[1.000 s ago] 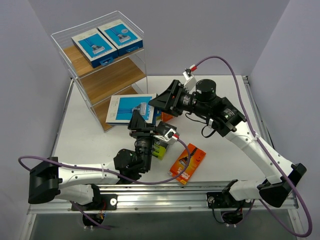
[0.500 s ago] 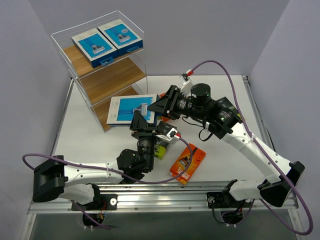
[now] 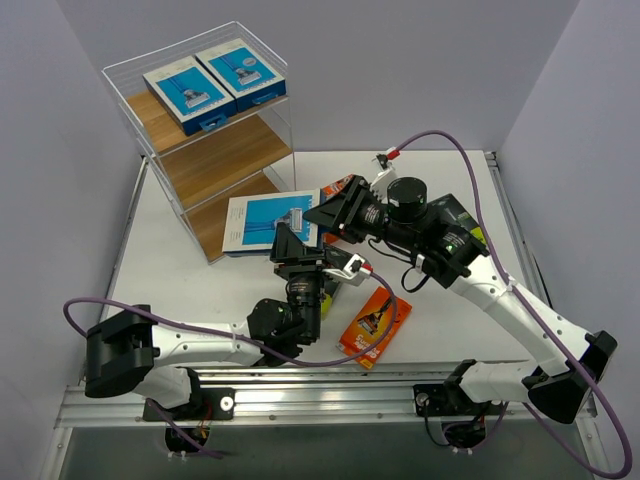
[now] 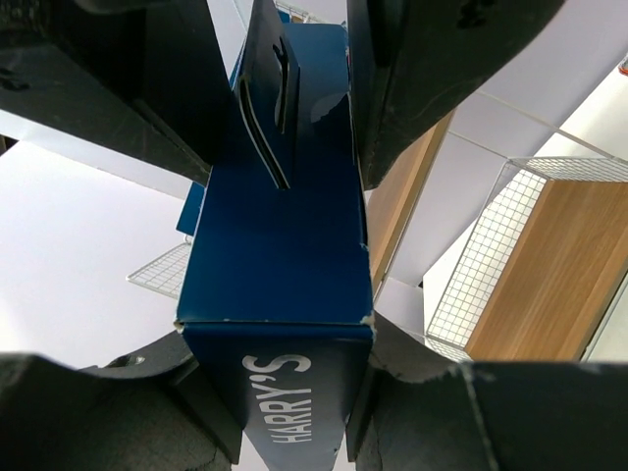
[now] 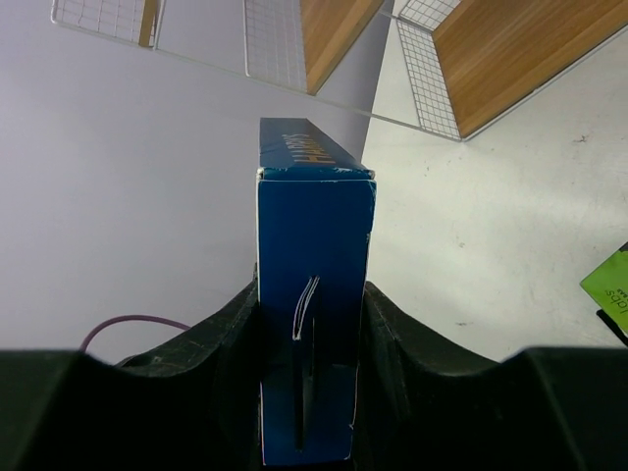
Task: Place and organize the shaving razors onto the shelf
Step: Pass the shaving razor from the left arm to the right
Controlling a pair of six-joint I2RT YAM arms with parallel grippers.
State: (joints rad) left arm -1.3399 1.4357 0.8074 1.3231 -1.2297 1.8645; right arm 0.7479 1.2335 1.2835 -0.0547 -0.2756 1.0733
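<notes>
A blue-and-white shaving razor pack (image 3: 262, 222) hangs above the table in front of the shelf (image 3: 220, 160), held at its near side and right end. My left gripper (image 3: 288, 244) is shut on its near side, where the pack (image 4: 280, 255) fills the jaws of that gripper (image 4: 280, 392). My right gripper (image 3: 326, 212) is shut on the right end, the pack (image 5: 314, 216) standing edge-on in that gripper (image 5: 314, 324). Two blue packs (image 3: 185, 92) (image 3: 240, 68) lie on the shelf's top board. An orange pack (image 3: 375, 325) lies on the table.
A black pack with a lime-green end (image 3: 330, 293) lies mostly hidden under the left arm; its green corner (image 5: 608, 280) shows on the table. Another orange pack (image 3: 337, 185) peeks out behind the right gripper. The shelf's wire frame (image 4: 491, 255) and wooden boards (image 5: 510, 49) are close ahead.
The right gripper's jaws have narrowed onto the right end of the blue pack. Both arms and the pack have shifted slightly right and down.
</notes>
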